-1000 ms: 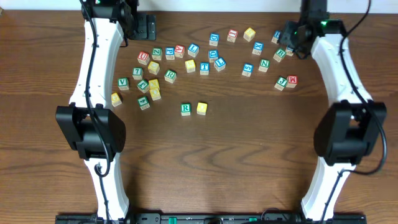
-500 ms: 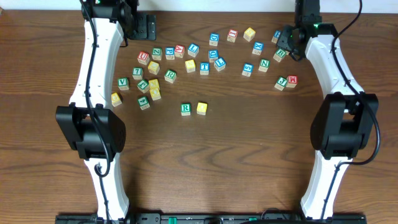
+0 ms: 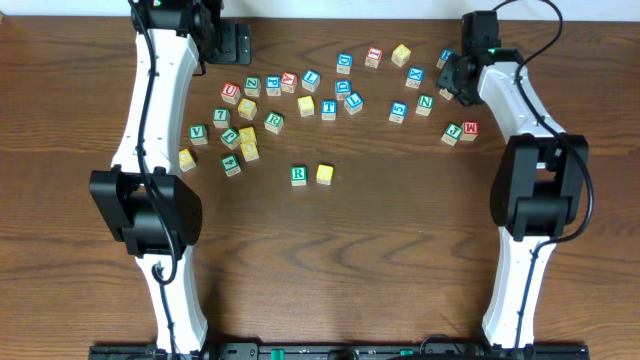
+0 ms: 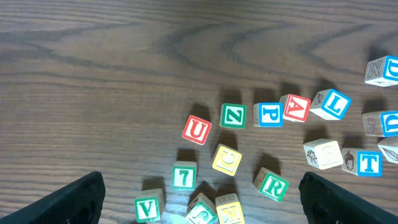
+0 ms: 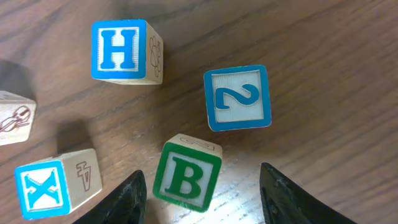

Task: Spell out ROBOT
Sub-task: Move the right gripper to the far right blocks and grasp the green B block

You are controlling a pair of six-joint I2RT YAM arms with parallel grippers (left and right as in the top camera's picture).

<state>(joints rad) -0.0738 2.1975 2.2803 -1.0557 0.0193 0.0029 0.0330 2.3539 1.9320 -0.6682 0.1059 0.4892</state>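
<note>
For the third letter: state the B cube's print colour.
The B cube is green-printed; the right wrist view shows it best.

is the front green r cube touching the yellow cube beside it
Apart: the overhead view shows bare wood between the green R cube and the yellow cube.
</note>
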